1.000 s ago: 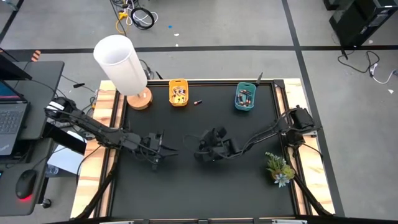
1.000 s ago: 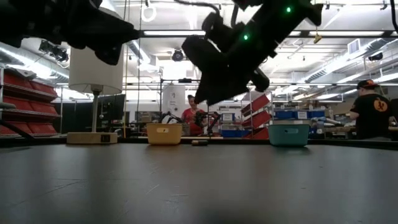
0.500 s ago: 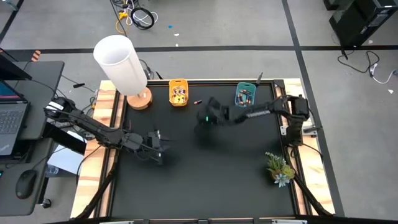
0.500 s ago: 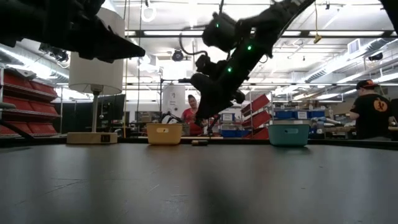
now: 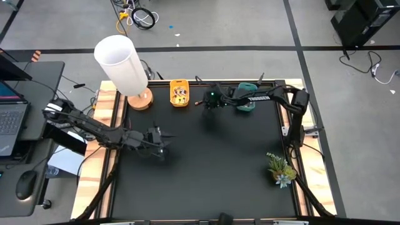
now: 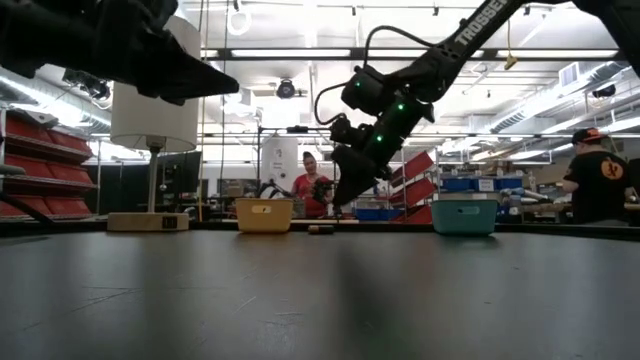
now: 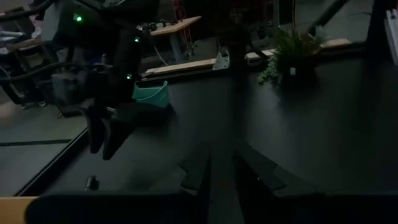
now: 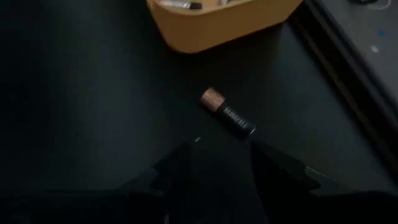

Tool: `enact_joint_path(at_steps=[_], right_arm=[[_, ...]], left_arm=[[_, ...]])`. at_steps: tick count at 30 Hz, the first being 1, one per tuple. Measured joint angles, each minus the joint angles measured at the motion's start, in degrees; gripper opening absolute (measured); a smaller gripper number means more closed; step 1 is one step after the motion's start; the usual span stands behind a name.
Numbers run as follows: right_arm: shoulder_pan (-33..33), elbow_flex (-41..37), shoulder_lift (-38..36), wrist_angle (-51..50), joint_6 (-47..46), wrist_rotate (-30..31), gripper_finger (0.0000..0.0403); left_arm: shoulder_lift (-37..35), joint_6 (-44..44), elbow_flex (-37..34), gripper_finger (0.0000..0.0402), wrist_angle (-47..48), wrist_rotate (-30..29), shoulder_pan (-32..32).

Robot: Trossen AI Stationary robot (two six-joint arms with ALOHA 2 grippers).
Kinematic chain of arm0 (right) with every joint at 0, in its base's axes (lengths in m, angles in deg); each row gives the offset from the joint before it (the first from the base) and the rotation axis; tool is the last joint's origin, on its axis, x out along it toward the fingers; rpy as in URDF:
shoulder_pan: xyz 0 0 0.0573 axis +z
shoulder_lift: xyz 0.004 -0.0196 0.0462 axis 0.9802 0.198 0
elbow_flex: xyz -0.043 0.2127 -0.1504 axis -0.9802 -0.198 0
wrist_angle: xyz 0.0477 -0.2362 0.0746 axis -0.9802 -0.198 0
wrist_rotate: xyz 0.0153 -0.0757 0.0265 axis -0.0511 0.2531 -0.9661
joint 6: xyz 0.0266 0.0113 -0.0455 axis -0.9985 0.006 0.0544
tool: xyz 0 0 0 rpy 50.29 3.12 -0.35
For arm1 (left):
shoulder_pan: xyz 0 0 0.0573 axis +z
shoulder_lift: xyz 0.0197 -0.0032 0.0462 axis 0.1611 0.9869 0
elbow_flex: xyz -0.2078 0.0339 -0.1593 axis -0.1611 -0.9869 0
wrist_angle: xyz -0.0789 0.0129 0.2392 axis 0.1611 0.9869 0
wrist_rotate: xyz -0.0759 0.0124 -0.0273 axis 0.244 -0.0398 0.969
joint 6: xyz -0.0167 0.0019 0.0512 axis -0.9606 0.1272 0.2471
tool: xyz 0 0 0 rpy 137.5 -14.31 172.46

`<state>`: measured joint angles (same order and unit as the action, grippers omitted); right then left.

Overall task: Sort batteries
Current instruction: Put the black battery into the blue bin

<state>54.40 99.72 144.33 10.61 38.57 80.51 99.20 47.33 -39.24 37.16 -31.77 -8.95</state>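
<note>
High view: right end effector (image 5: pixel 206 105) hovers just beside the yellow bin (image 5: pixel 179 93), between it and the teal bin (image 5: pixel 245 100). Right wrist view – one dark battery (image 8: pixel 227 112) with a copper end lies on the black surface (image 5: pixel 206 169) near the yellow bin; fingers (image 8: pixel 180 163) spread apart, holding nothing, battery just ahead of them. More batteries (image 5: pixel 180 95) lie in the yellow bin. Left end effector (image 5: pixel 164 141) waits well away from the yellow bin – partly open, empty.
</note>
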Motion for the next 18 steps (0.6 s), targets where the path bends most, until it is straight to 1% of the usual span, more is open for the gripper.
enact_joint_path(at_steps=[5,8,12,13,15,18], right_arm=[[-1.87,0.22,-0.02,1.28,3.41,-1.35,0.017],[-2.6,2.34,-0.02,-2.02,4.68,-2.46,0.017],[-2.54,7.71,0.02,-9.15,7.8,-2.42,0.017],[-2.51,9.0,0.07,-9.59,8.6,-2.42,0.017],[-2.49,11.67,1.4,-10.01,9.4,-2.72,0.017],[-2.6,16.18,6.16,-12.94,11.14,-2.95,0.017]], left_arm=[[0.0,-0.81,-3.65,0.0069,-7.05,3.38,4.56],[0.0,-1.07,-4.81,0.0069,-11.62,5.21,6.95],[0.04,-0.97,-4.75,0.0069,-12.12,4.75,9.29],[0.04,-0.93,-4.52,0.0069,-12.33,4.62,9.9],[0.04,-0.84,-4.21,0.0069,-13.7,4.48,11.05],[0.04,-0.19,-4.11,0.0069,-15.77,4.3,12.55]])
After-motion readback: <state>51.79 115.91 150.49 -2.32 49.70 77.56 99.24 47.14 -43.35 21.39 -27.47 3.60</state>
